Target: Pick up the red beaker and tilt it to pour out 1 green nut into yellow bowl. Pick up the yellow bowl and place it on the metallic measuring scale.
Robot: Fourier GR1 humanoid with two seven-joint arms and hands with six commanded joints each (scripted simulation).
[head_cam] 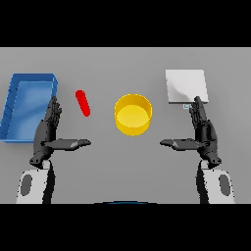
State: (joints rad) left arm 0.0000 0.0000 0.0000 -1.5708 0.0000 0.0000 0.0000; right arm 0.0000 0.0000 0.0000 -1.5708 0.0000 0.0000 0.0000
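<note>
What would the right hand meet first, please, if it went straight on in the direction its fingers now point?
The right hand points away from the robot, and its fingertips already sit at the near edge of the metallic measuring scale. It would probably meet the scale first, though the hand's height above the table is unclear.

no readable text, labels or numbers
</note>
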